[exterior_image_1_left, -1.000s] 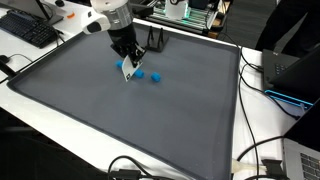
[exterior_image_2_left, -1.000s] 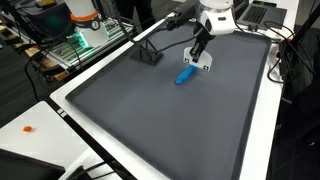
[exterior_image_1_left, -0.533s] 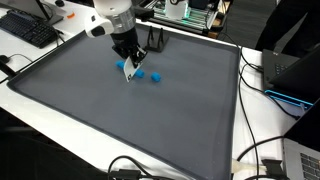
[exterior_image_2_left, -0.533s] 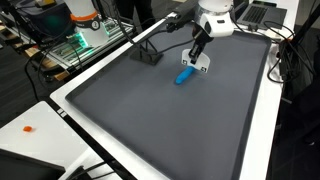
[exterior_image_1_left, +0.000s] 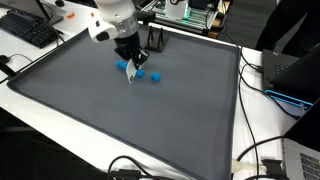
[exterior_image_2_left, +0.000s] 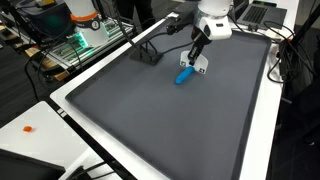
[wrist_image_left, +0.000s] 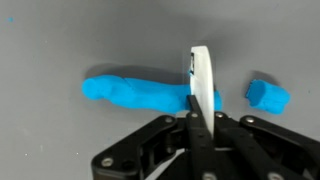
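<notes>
Low over the grey mat (exterior_image_1_left: 120, 120), the end effector (wrist_image_left: 195, 115) points down with its two fingers brought together. In the wrist view they hold one thin white blade, and the black links below meet at the middle. The blade can be seen between the fingers.

The blade's tip stands at the right end of a long blue piece (wrist_image_left: 135, 93), which lies flat on the mat. In the wrist view the white blade crosses the piece just short of that end, but it is not possible to tell if they really touch. In both exterior views the end effector (exterior_image_1_left: 130, 74) (exterior_image_2_left: 198, 68) is right at this piece (exterior_image_2_left: 185, 76), which sticks out from under it.

Just beside that end, separated by a narrow strip of mat, lies a small blue block (wrist_image_left: 267, 96). An exterior view shows it (exterior_image_1_left: 156, 77) on the side away from the arm.

Farther out, a black stand (exterior_image_2_left: 148, 55) rests on the mat near its far edge, well apart from the blue things. The mat covers most of the white worktop (exterior_image_2_left: 60, 115), whose bare border runs around it. A black keyboard (exterior_image_1_left: 30, 28) lies on the worktop outside the mat, and black cables (exterior_image_1_left: 255, 160) run along one side.
</notes>
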